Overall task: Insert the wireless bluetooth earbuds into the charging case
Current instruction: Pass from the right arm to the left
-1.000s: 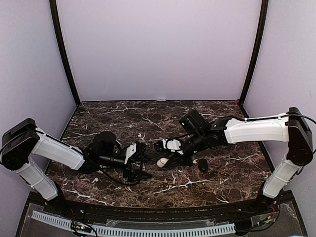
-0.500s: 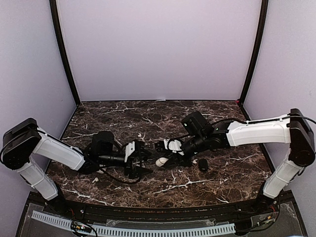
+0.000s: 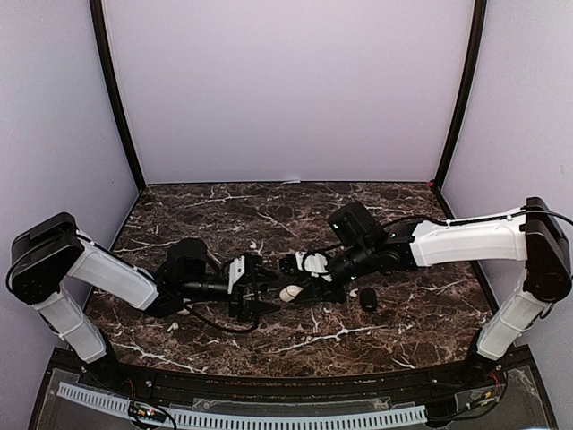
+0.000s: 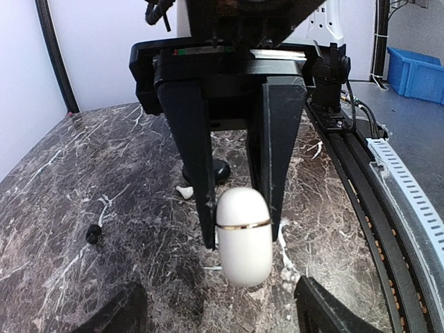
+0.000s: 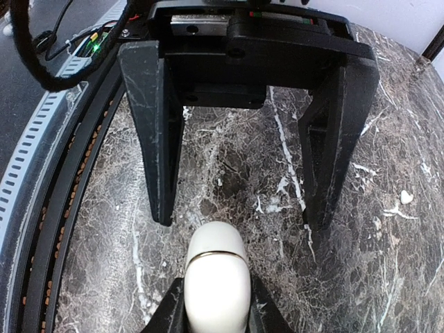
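A white pebble-shaped charging case (image 5: 214, 277) with a thin gold seam is closed and held off the marble, with my right gripper (image 5: 214, 302) shut on its lower half. In the top view the charging case (image 3: 289, 293) hangs between the two arms. My left gripper (image 4: 218, 297) is open and faces it end-on, its fingertips (image 4: 316, 305) wide apart on either side of the case (image 4: 243, 236) without touching it. One white earbud (image 4: 184, 191) lies on the table beyond the case, and a black earbud (image 4: 92, 234) lies further left. Another white earbud (image 5: 406, 197) lies off to the side.
A black case (image 3: 368, 298) lies on the marble table (image 3: 269, 206) under the right arm. A cable rail (image 3: 242, 417) runs along the near edge. Lilac walls enclose the table on three sides.
My left gripper has slid right towards the white case and its jaws have narrowed a little. The right gripper still holds the case in about the same place.
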Robot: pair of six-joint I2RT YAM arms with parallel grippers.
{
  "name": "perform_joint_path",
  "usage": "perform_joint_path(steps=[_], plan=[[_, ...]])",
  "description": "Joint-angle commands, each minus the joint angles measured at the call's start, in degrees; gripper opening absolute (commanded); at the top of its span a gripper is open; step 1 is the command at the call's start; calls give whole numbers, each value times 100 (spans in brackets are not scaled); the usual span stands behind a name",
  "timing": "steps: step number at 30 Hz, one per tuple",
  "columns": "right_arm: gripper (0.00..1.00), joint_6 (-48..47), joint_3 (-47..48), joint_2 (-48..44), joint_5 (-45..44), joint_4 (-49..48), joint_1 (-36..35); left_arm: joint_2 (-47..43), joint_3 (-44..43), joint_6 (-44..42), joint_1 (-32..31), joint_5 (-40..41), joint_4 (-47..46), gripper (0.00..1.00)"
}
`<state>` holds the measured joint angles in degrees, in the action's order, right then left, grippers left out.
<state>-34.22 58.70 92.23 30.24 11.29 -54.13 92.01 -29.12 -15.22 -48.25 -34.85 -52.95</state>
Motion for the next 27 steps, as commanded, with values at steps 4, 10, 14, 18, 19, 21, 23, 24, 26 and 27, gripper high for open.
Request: perform_joint_path(steps=[4, 10, 14, 18, 19, 21, 23, 24, 26, 27], plan=[[20, 127, -108, -150, 76, -357, -72, 143, -167, 59, -51, -187, -251, 73], [19, 155, -130, -130, 62, -445, -89, 268, -188, 63, -70, -220, -469, 68], [20, 158, -92, -104, 46, -442, -89, 335, -248, 75, -88, -256, -502, 64], [20, 177, -52, -99, 64, -426, -98, 372, -282, 93, -97, -268, -465, 59], [20, 186, -39, -99, 65, -426, -102, 375, -286, 90, -97, -272, -456, 57], [19, 180, -35, -104, 37, -434, -120, 372, -291, 104, -106, -282, -453, 53], [19, 187, -17, -100, -7, -436, -132, 370, -307, 120, -118, -296, -435, 48], [19, 190, -3, 29, -23, -434, -133, 372, -317, 121, -115, -306, -405, 46], [19, 193, 8, 62, -33, -424, -142, 383, -343, 98, -123, -319, -340, 42], [19, 191, 23, 71, -40, -418, -142, 392, -341, 89, -130, -320, -316, 40]])
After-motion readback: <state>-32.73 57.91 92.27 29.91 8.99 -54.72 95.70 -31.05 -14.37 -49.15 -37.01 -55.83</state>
